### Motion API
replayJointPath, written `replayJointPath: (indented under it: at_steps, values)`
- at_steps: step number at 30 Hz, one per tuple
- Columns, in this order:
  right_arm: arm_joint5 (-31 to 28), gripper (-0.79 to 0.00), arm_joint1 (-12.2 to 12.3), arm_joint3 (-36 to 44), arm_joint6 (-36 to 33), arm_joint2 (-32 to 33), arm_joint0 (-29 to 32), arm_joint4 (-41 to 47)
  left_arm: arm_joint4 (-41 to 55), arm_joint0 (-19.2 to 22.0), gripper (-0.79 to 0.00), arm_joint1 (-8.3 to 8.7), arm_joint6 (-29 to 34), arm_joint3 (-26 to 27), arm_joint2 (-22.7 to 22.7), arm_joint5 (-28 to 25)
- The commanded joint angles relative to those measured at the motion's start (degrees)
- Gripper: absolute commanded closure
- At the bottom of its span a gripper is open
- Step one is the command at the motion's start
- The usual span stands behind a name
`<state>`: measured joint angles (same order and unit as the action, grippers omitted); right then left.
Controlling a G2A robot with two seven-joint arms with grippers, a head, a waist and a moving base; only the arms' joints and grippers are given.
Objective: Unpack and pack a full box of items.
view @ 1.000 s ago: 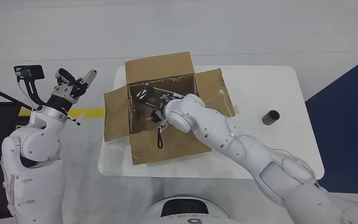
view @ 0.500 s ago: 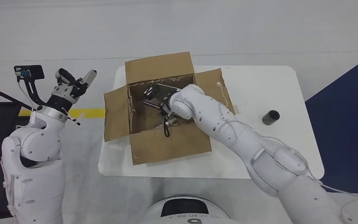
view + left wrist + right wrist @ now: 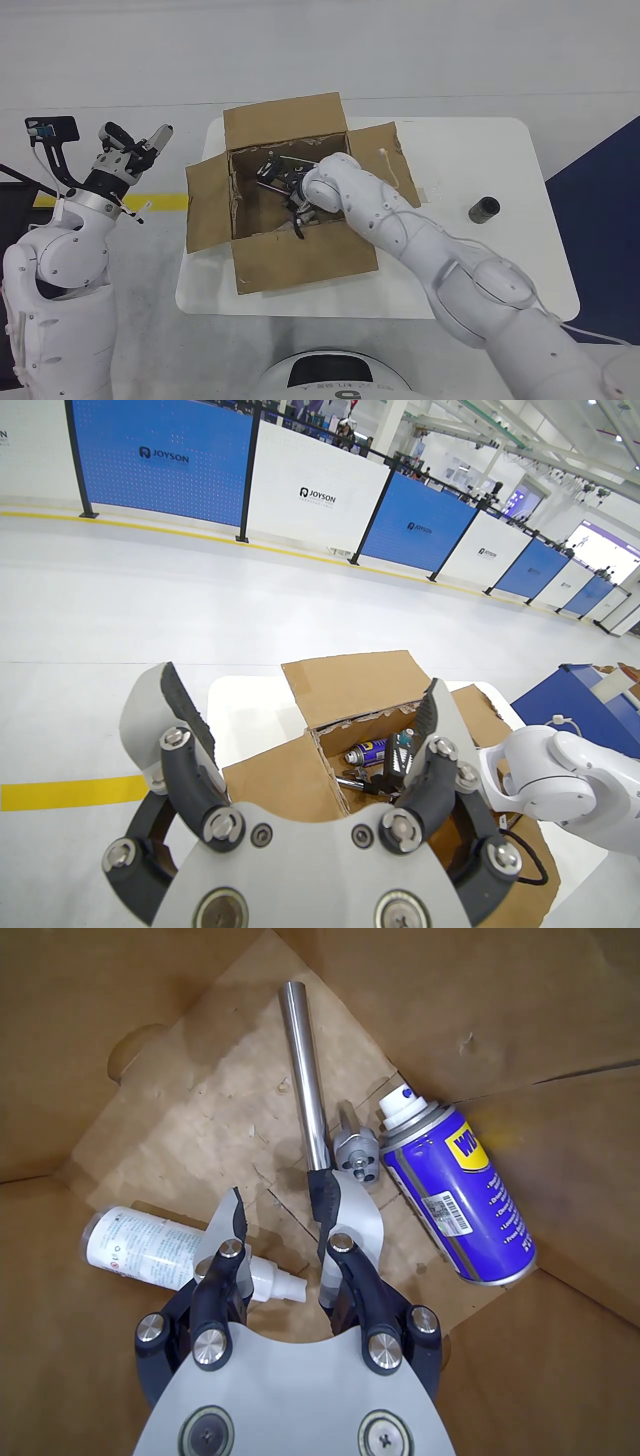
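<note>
Both gape empty: right gripper (image 3: 277,1193) inside the box (image 3: 285,120) above a tube (image 3: 305,1078), left gripper (image 3: 300,680) off the table (image 3: 470,160).

Spray can (image 3: 455,1193), metal tube (image 3: 305,1078), bottle (image 3: 145,1248) in box (image 3: 285,120); box on table (image 3: 470,160).

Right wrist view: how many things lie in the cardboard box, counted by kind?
Spray containers: 2, blue aerosol can, white plastic pump bottle
Metal parts: 2, shiny steel tube, small grey bolted fitting
Total: 4
</note>
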<state>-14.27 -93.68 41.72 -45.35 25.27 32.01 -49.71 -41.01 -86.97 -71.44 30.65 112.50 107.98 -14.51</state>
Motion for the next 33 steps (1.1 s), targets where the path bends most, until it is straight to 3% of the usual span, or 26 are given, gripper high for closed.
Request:
replayJointPath:
  at_steps: [1,14,21,26,33]
  values:
    - [-0.24,-0.286,-0.53,-1.37,0.73,-0.07,-0.24,0.08,0.00,0.00,-0.785,0.00,0.00,0.00,0.00,0.00]
    - [-3.93,-0.252,-3.84,-7.93,1.37,-0.97,-1.38,-0.01,0.00,0.00,-0.785,0.00,0.00,0.00,0.00,0.00]
    - [-0.49,-0.234,-4.16,-8.21,5.29,0.48,-2.18,-1.15,0.00,0.00,-0.785,0.00,0.00,0.00,0.00,0.00]
    - [2.59,-0.203,-4.36,-8.79,3.41,0.50,-2.29,-3.38,0.00,0.00,-0.785,0.00,0.00,0.00,0.00,0.00]
    - [1.40,-0.268,-5.32,-10.69,0.50,0.24,-2.14,-4.04,0.00,0.00,-0.785,0.00,0.00,0.00,0.00,0.00]
